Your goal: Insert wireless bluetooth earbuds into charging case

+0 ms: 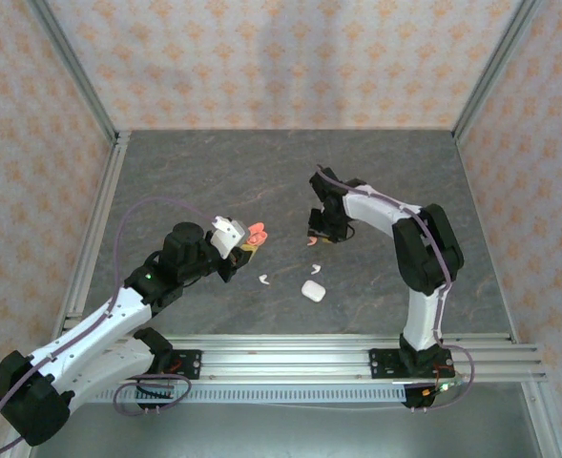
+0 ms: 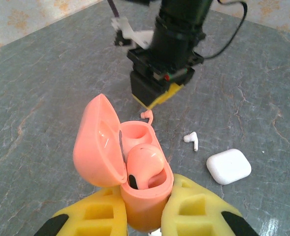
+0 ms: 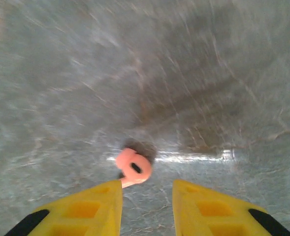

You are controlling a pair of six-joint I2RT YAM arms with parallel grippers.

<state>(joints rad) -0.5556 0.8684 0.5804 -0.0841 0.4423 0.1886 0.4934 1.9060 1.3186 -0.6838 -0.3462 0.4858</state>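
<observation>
The left end effector (image 2: 145, 216) is clamped on the base of the coral case (image 2: 135, 196), presenting it with the lid swung open. One coral earbud (image 2: 145, 166) is seated in the well nearer the fingers, and the other well (image 2: 135, 132) is empty. The second coral earbud (image 3: 133, 167) lies loose on the surface (image 3: 223, 73), to the right of the case and directly below the right end effector (image 3: 146, 189). That end effector's fingers stand apart with nothing between them (the bud sits off toward one fingertip rather than centred in the gap, and I cannot tell whether it touches that tip).

Nearer the arm bases, the white case (image 1: 312, 290) lies shut. A white earbud (image 1: 264, 280) is to its left and a second white earbud (image 1: 316, 268) is just on its far side, neither one handled.

The step in hand looks like the pickup of the loose coral bud, with half of the coral pair already home. The next move probably calls for a small sideways correction so the bud sits in the middle of the gap. Then would come a descent to the surface and a gentle closure on the bud's body rather than its stem. So small and rounded a piece could easily squirt out of an off-centre pinch. Once held, it would need carrying left to the open case and turning stem-down over the empty well.
</observation>
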